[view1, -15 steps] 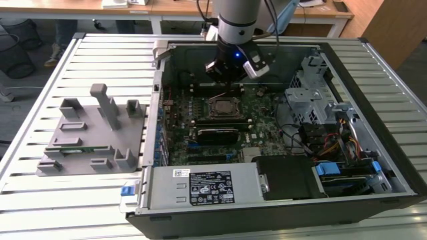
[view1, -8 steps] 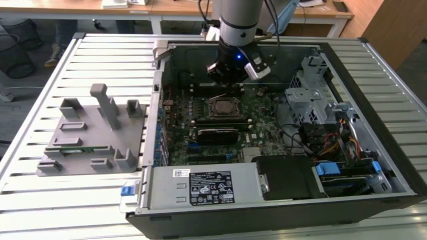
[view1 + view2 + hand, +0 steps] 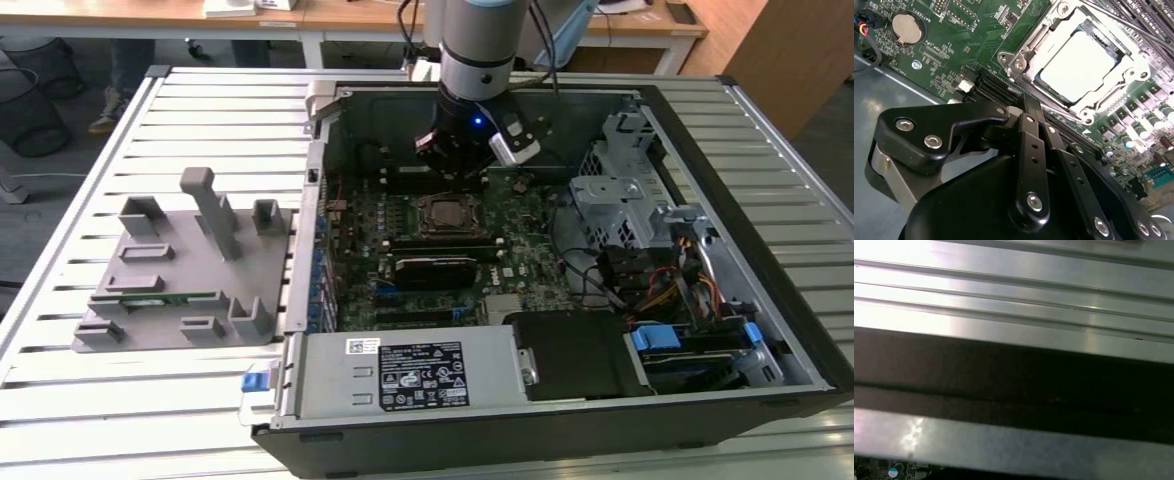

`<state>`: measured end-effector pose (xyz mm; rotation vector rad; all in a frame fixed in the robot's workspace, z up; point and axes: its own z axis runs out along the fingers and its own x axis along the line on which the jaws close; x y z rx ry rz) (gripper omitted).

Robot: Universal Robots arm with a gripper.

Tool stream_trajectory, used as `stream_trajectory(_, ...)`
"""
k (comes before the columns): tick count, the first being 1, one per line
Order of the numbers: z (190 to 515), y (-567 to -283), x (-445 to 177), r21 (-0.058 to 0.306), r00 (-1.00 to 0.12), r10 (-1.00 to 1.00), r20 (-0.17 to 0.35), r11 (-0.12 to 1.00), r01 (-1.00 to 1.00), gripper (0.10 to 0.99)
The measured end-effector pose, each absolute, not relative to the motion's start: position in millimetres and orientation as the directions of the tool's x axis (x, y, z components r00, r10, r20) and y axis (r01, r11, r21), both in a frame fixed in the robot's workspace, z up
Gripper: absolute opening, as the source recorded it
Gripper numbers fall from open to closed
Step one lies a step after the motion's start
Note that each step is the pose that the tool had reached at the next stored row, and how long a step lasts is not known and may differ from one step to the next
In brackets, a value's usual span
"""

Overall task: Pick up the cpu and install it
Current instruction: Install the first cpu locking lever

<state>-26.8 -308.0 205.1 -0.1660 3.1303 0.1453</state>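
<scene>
The cpu (image 3: 1079, 62), a silvery square plate, lies inside the metal-framed socket (image 3: 1019, 60) on the green motherboard. In the exterior view the cpu (image 3: 447, 214) sits mid-board in the open computer case. My gripper (image 3: 449, 172) hangs just behind the socket, above the board and a little away from the cpu. In the second wrist view my gripper (image 3: 1027, 101) has its black fingers drawn together and shut, with nothing between them, their tip beside the socket's frame.
The grey fixture (image 3: 187, 270) with a green memory stick (image 3: 163, 298) lies on the slatted table at the exterior view's left. Case walls (image 3: 315, 200), a drive cage (image 3: 621, 190), cables (image 3: 654, 290) and the power supply (image 3: 400, 370) ring the board. Slatted table bars (image 3: 1014, 295) show in the first wrist view.
</scene>
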Motion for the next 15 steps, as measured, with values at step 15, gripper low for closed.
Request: stream_trajectory(15,199.7,-308.0,-24.6,0.092,-0.994,-0.105,-0.009,0.99,-0.106,0.11)
